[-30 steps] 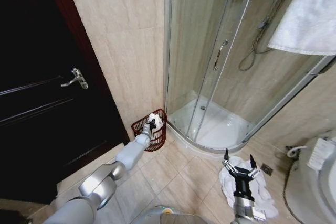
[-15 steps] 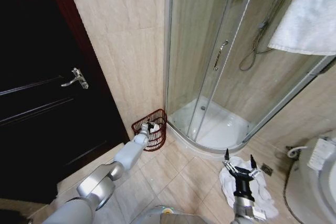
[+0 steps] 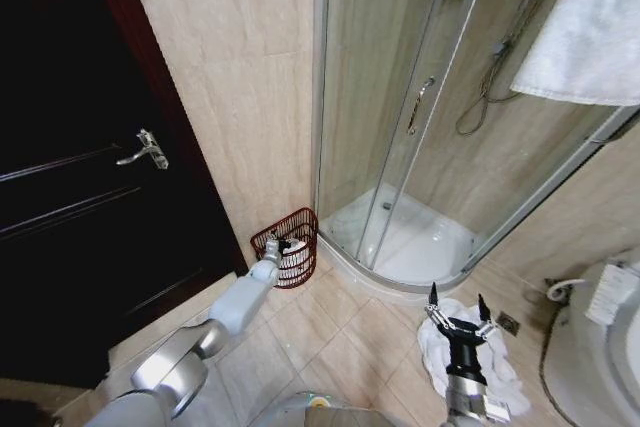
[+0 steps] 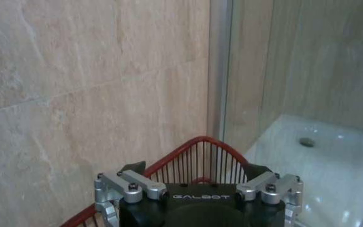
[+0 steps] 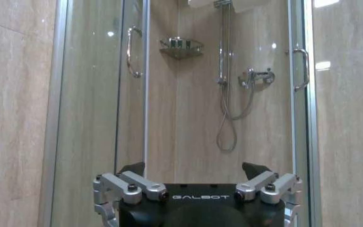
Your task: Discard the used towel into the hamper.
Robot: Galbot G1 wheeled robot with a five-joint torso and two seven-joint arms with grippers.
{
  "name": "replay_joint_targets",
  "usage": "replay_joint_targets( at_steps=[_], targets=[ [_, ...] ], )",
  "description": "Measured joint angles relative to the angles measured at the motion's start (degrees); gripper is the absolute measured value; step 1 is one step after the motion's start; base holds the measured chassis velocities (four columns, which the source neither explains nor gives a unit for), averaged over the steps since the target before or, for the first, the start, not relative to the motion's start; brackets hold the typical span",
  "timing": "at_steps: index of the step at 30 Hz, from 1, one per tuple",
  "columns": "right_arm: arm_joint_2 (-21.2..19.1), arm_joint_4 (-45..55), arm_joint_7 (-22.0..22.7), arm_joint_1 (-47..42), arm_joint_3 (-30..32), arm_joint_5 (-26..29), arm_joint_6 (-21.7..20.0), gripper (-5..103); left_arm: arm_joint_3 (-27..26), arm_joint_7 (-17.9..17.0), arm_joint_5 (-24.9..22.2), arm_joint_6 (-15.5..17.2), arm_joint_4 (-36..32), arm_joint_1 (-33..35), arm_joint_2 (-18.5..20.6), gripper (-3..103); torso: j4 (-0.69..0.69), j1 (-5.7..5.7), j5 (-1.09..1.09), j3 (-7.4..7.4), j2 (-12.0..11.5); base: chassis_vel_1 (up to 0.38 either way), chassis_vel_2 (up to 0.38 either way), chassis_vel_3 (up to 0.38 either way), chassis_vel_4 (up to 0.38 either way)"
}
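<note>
The hamper [image 3: 300,220], a small dark red wire basket, stands on the floor in the corner between the tiled wall and the shower. A white towel [image 3: 293,252] lies bunched inside it. My left gripper [image 3: 274,245] hovers at the hamper's near rim, open with nothing between its fingers. In the left wrist view the red rim of the hamper [image 4: 202,140] curves just beyond my left gripper [image 4: 194,168], whose fingers are spread wide. My right gripper [image 3: 456,317] waits low at the front right, open, and my right gripper [image 5: 194,168] faces the shower.
A dark door [image 3: 70,197] with a lever handle [image 3: 143,150] is on the left. The glass shower enclosure [image 3: 420,107] and its white tray [image 3: 415,242] fill the middle. Another white towel [image 3: 490,362] lies on the floor under the right gripper; a third [image 3: 590,37] hangs top right.
The white towel, held above the hamper's rim a second ago, has dropped inside it. The left gripper has let go and drawn back slightly. The right arm is still.
</note>
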Motion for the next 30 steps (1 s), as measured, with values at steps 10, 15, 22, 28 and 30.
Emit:
replay_joint_targets(
  at_steps=[10, 15, 22, 28, 30],
  targets=[
    [-0.09, 1.74, -0.06, 0.17, -0.18, 0.42, -0.75, 100, -2.68, -0.87, -3.96, 1.74, -14.62, 7.14, 5.77, 100, 0.0, 0.0, -0.01, 0.0, 0.0, 0.0, 0.0, 0.0, 0.0],
    [-0.28, 3.33, -0.07, 0.08, -0.39, 0.31, -1.98, 100, -8.61, -2.77, -5.52, 4.01, -26.45, 14.07, 9.83, 100, 0.0, 0.0, -0.02, 0.0, 0.0, 0.0, 0.0, 0.0, 0.0],
    [-0.38, 5.66, -0.07, 0.14, -0.75, 0.31, -4.0, 100, -18.18, -2.24, -6.64, 7.03, -39.45, 22.18, 15.03, 100, 0.01, 0.0, -0.02, 0.0, 0.0, 0.0, 0.0, 0.0, 0.0],
    [-0.88, 9.16, -1.29, 0.28, -0.41, 2.52, -7.25, 100, -33.7, 6.56, -5.74, 12.53, -54.36, 37.43, 18.38, 100, 0.03, -0.01, -0.01, 0.0, 0.0, 0.0, 0.0, 0.0, 0.0],
    [-0.93, 9.75, -1.65, 0.21, -0.32, 2.95, -7.76, 100, -35.85, 7.69, -5.2, 12.78, -56.04, 39.27, 18.07, 100, 0.01, 0.0, -0.01, 0.0, 0.0, 0.0, 0.0, 0.0, 0.0]
  ],
)
